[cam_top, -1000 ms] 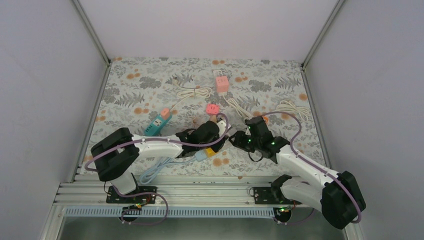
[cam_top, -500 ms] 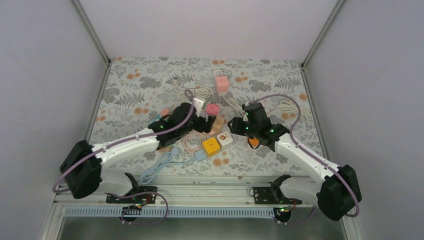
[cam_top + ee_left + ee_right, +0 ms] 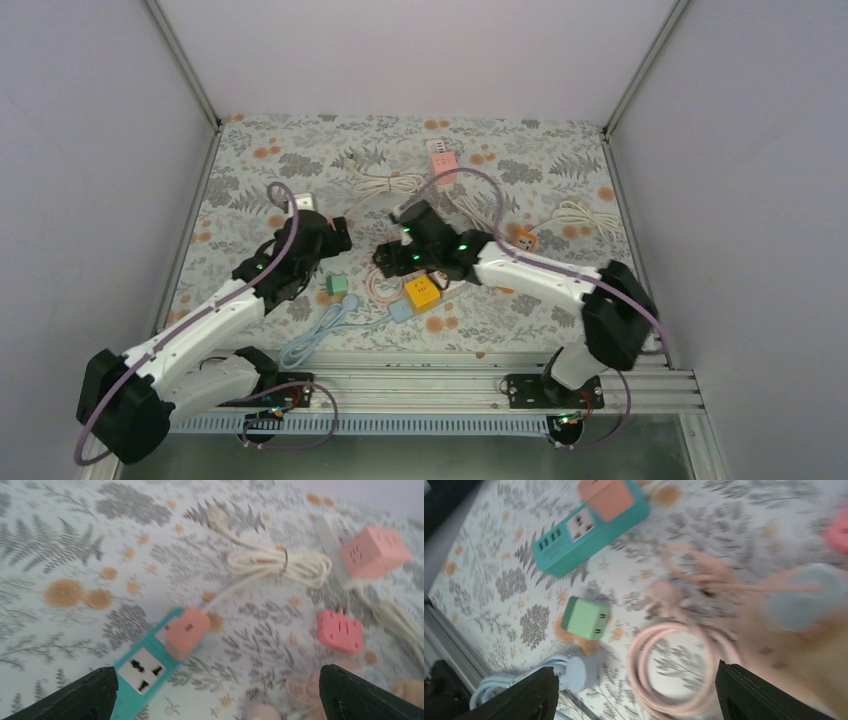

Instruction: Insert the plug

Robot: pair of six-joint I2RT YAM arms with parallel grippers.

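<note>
A teal power strip point(image 3: 145, 665) lies on the flowered mat with a pink plug point(image 3: 187, 632) seated in its end socket; one white socket beside it is bare. The right wrist view shows the same teal strip point(image 3: 589, 527) and pink plug point(image 3: 606, 497) at its top. My left gripper point(image 3: 220, 707) hovers open over the strip, nothing between its fingers point(image 3: 95, 695). My right gripper point(image 3: 636, 700) is open above a coiled pink cord point(image 3: 674, 670), holding nothing. From the top view, the left gripper point(image 3: 335, 238) and right gripper point(image 3: 388, 262) sit close together mid-mat, and the left one hides the strip.
A green cube charger point(image 3: 337, 285), a yellow cube point(image 3: 421, 291), and a blue plug with cable point(image 3: 320, 335) lie near the front. A pink adapter point(image 3: 340, 630), a pink cube socket point(image 3: 441, 160) and white coiled cords point(image 3: 385, 183) lie further back. Grey walls enclose the mat.
Both grippers have opened. The left arm swung left and away from the centre cluster; the right arm swept left across the mat to the pink cord.
</note>
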